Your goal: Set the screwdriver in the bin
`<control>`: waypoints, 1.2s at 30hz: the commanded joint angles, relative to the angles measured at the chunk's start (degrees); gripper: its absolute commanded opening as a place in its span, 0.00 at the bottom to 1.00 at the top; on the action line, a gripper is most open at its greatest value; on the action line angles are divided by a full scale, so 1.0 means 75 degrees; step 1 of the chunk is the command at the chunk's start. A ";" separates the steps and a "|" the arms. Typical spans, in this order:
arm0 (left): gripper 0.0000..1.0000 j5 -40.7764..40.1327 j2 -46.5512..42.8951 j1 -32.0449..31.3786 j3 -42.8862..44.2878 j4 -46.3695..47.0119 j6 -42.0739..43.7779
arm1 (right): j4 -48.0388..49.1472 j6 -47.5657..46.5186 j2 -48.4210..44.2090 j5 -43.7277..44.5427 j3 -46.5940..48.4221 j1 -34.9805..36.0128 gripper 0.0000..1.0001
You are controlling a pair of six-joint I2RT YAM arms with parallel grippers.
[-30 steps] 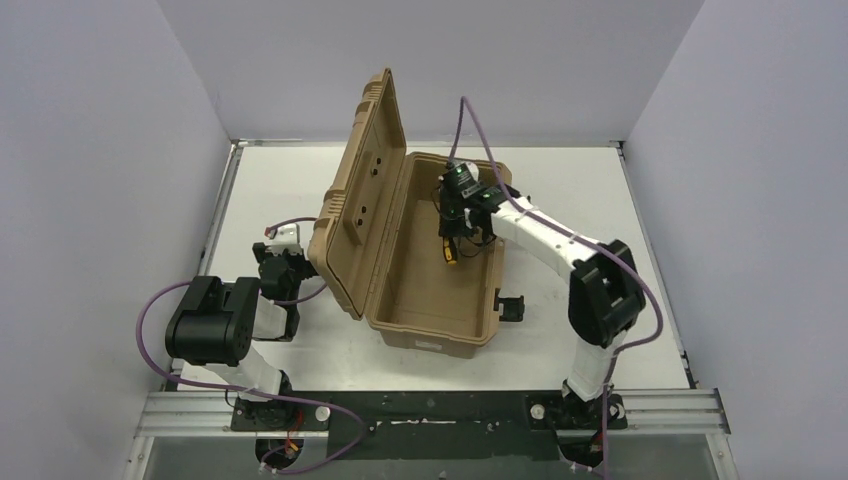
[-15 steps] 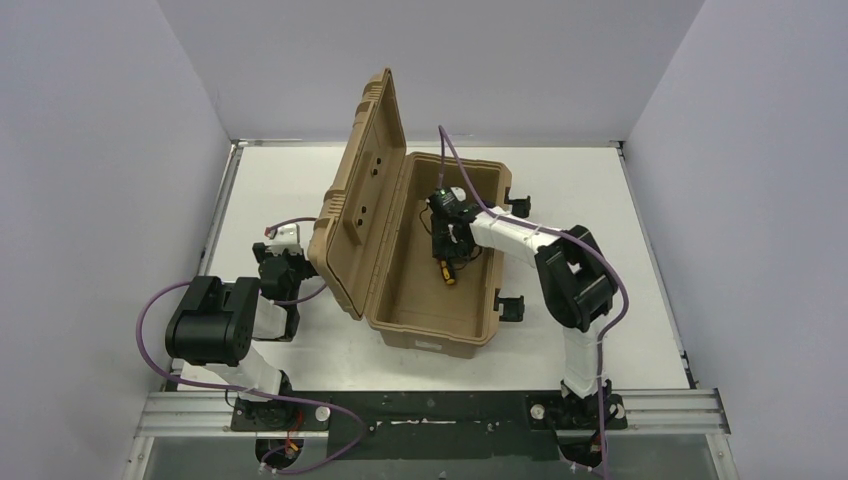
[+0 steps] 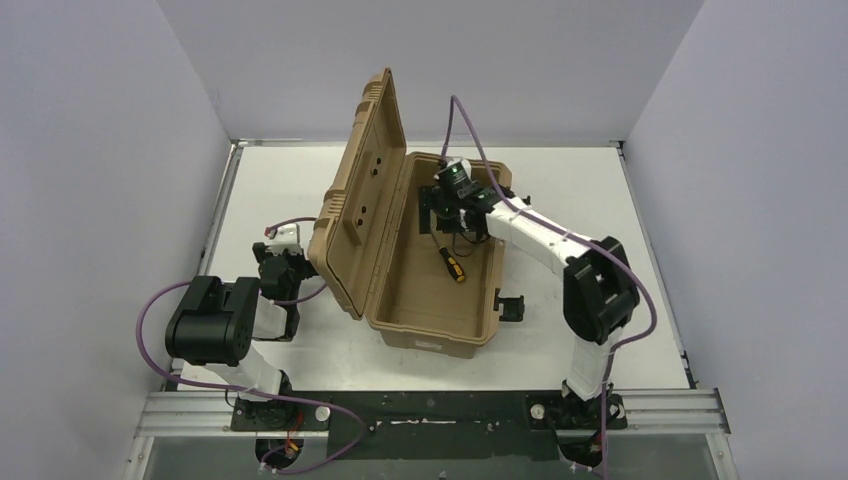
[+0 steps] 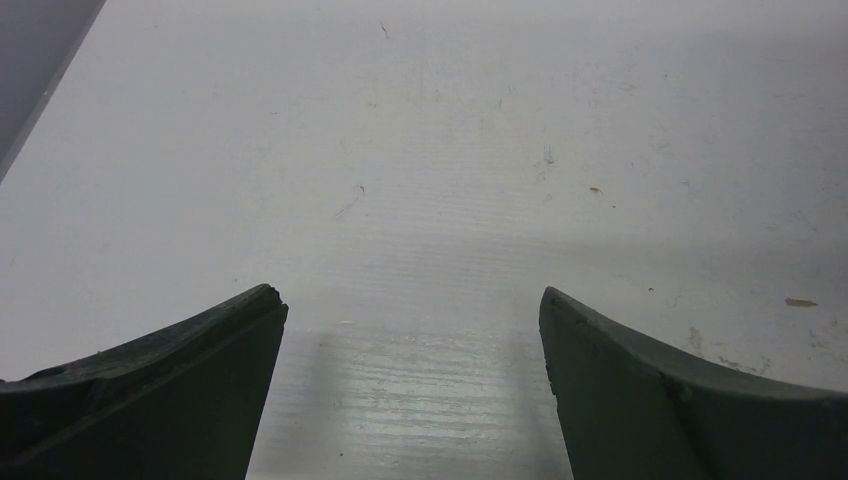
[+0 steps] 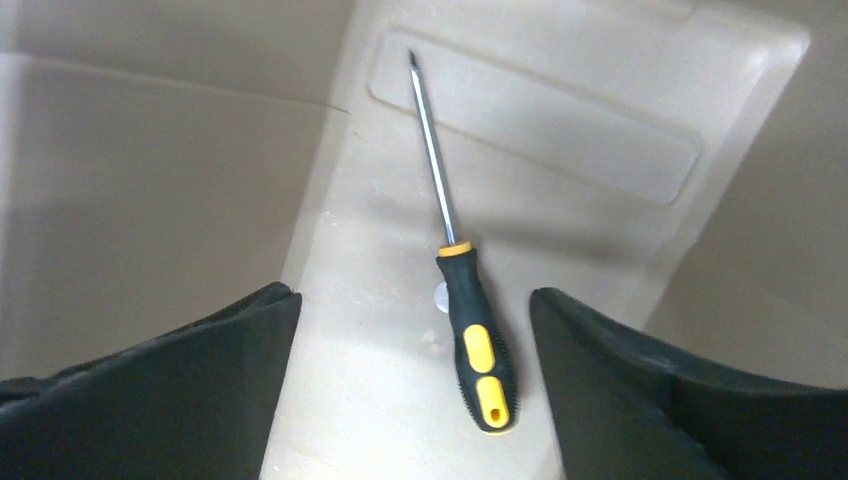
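Only the right arm has moved. The left pincer (image 4: 410,300) gapes wide over bare table (image 4: 400,150). The right pincer (image 5: 410,295), jaws spread, has let go and risen. The screwdriver (image 5: 475,330) lies free just below it on the tan case (image 3: 430,340) floor. Placement looks done; only pulling the arm out remains.

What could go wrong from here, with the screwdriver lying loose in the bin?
1. The right gripper hangs open inside the bin, close to the screwdriver; pulling out carelessly could clip a wall or nudge the tool.
2. The lid stands upright, unheld; a knock might drop it onto the right arm.
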 commanded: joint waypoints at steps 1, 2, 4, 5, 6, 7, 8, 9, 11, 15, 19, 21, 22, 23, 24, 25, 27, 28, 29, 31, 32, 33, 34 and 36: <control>0.97 -0.0060 -0.0057 -0.0027 0.0154 0.0353 -0.0064 | 0.0655 -0.0861 -0.1442 0.0043 0.0400 -0.0208 0.99; 0.97 -0.0060 -0.0049 -0.0027 0.0154 0.0355 -0.0065 | 0.0780 -0.1014 -0.1660 0.0035 0.0334 -0.0273 1.00; 0.97 -0.0060 -0.0062 -0.0027 0.0154 0.0356 -0.0061 | 0.1065 -0.1287 -0.2132 0.0017 0.0136 -0.0499 1.00; 0.97 -0.0060 -0.0060 -0.0027 0.0154 0.0357 -0.0063 | 0.1204 -0.1397 -0.2459 0.0009 -0.0020 -0.0633 1.00; 0.97 -0.0060 -0.0059 -0.0027 0.0154 0.0357 -0.0064 | 0.1394 -0.1508 -0.2729 -0.0020 -0.0180 -0.0799 1.00; 0.97 -0.0060 -0.0061 -0.0027 0.0154 0.0355 -0.0063 | 0.1595 -0.1618 -0.2979 -0.0015 -0.0396 -0.0961 1.00; 0.97 -0.0062 -0.0057 -0.0027 0.0154 0.0355 -0.0059 | 0.1780 -0.1740 -0.3248 0.0018 -0.0621 -0.1146 1.00; 0.97 -0.0058 -0.0061 -0.0027 0.0154 0.0356 -0.0064 | 0.1990 -0.1875 -0.3513 0.0103 -0.0863 -0.1296 1.00; 0.97 -0.0054 -0.0065 -0.0027 0.0154 0.0353 -0.0069 | 0.2376 -0.2266 -0.4019 0.0417 -0.1386 -0.1593 1.00; 0.97 -0.0060 -0.0066 -0.0027 0.0154 0.0358 -0.0067 | 0.3374 -0.2960 -0.4944 0.0962 -0.2810 -0.2237 1.00; 0.97 -0.0060 -0.0066 -0.0027 0.0154 0.0354 -0.0064 | 0.4310 -0.2831 -0.5702 0.0443 -0.4400 -0.3341 1.00; 0.97 -0.0058 -0.0053 -0.0027 0.0154 0.0355 -0.0060 | 0.4862 -0.2562 -0.5986 0.0070 -0.5170 -0.4029 1.00; 0.97 -0.0059 -0.0066 -0.0027 0.0154 0.0359 -0.0060 | 0.5097 -0.2432 -0.6089 -0.0116 -0.5535 -0.4256 1.00; 0.97 -0.0060 -0.0057 -0.0027 0.0154 0.0354 -0.0061 | 0.5322 -0.2348 -0.6190 -0.0212 -0.5923 -0.4459 1.00; 0.97 -0.0060 -0.0056 -0.0027 0.0154 0.0353 -0.0067 | 0.5575 -0.2281 -0.6276 -0.0226 -0.6266 -0.4597 1.00; 0.97 -0.0060 -0.0052 -0.0027 0.0154 0.0353 -0.0068 | 0.5789 -0.2217 -0.6344 -0.0334 -0.6606 -0.4702 1.00; 0.97 -0.0060 -0.0060 -0.0027 0.0154 0.0353 -0.0065 | 0.6220 -0.2166 -0.6468 -0.0502 -0.7185 -0.4801 1.00; 0.97 -0.0060 -0.0057 -0.0027 0.0154 0.0353 -0.0068 | 0.6388 -0.2168 -0.6492 -0.0515 -0.7421 -0.4798 1.00; 0.97 -0.0060 -0.0059 -0.0027 0.0154 0.0359 -0.0065 | 0.6523 -0.2206 -0.6497 -0.0526 -0.7608 -0.4800 1.00; 0.97 -0.0060 -0.0052 -0.0027 0.0154 0.0366 -0.0068 | 0.6564 -0.2201 -0.6459 -0.0525 -0.7831 -0.4804 1.00; 0.97 -0.0060 -0.0056 -0.0027 0.0154 0.0356 -0.0065 | 0.6532 -0.2201 -0.6434 -0.0538 -0.7884 -0.4804 1.00; 0.97 -0.0070 -0.0056 -0.0027 0.0154 0.0355 -0.0059 | 0.6513 -0.2201 -0.6416 -0.0551 -0.7926 -0.4974 1.00; 0.97 -0.0071 -0.0047 -0.0027 0.0160 0.0348 -0.0052 | 0.6499 -0.2201 -0.6405 -0.0582 -0.7956 -0.5006 1.00; 0.97 -0.0071 -0.0034 -0.0038 0.0188 0.0303 -0.0029 | 0.6500 -0.2176 -0.6427 -0.0590 -0.7998 -0.5024 1.00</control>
